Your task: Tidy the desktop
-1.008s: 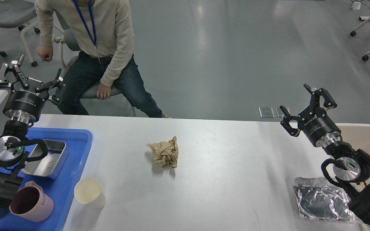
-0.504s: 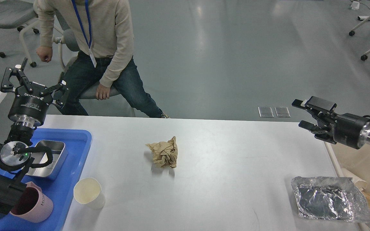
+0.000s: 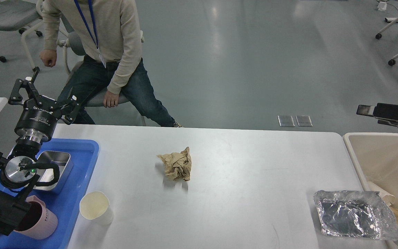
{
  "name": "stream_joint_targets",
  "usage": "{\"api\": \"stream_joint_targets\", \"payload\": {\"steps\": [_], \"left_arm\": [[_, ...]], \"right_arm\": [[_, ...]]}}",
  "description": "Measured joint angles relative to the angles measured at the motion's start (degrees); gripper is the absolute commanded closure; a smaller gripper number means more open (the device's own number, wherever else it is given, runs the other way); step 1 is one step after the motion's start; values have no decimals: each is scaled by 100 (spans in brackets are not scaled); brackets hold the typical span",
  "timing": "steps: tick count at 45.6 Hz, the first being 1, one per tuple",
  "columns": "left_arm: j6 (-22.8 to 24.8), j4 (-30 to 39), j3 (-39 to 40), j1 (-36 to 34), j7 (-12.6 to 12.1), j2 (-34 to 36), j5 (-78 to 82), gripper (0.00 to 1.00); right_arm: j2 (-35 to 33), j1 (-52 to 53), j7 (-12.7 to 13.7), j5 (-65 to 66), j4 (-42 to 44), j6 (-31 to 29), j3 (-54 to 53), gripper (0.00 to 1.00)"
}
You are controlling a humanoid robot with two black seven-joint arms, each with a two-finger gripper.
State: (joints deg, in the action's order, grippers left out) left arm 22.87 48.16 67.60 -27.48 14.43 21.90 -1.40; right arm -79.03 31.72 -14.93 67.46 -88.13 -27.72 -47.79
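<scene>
The white desktop (image 3: pixel 247 162) holds a crumpled brown paper ball (image 3: pixel 177 166) in the middle, a cream paper cup (image 3: pixel 95 206) at the front left and a crinkled silver foil wrapper (image 3: pixel 349 214) at the front right edge. My left gripper (image 3: pixel 45 96) is open and empty, raised above the far left corner over the blue tray (image 3: pixel 81 148). My right gripper (image 3: pixel 370 116) is seen side-on at the right edge, beyond the beige bin (image 3: pixel 382 155), with its jaws apart and nothing in them.
The blue tray holds a metal tin (image 3: pixel 55 162) and a pink mug (image 3: pixel 38 221). The beige bin holds some scraps. A person (image 3: pixel 109 52) sits just behind the table's far left edge. Wheeled chairs stand on the grey floor.
My right arm has swung right and away from the table, out to the view's edge, uncovering the foil wrapper and the bin. My left gripper has drifted slightly right and down.
</scene>
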Motion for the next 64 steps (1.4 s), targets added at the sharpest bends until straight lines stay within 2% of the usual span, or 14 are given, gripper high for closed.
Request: {"api": "stream_joint_targets", "payload": {"steps": [7,13,23,40,64], "left_arm": [[-6,-4,7,19,13,-4,0,4],[-10,-9,22,58,22,-25,0,4],[-10,-9,24,71,27,-36,0,4],[-4,-1,0,152,27,-36,0,4],[-11,-8,-2,325,26,-36,0,4]], "right_arm": [[-475,57,-1,886,-337,222,-174,0],[-553,67,-2,1881,-484,534,-251,0],[-795,-12,-8,2888,-796,587,-195,0],[-716,-252,-24,2931,-681,545,79,0],[-242,-333,59,1930,603,400,1778,0]]}}
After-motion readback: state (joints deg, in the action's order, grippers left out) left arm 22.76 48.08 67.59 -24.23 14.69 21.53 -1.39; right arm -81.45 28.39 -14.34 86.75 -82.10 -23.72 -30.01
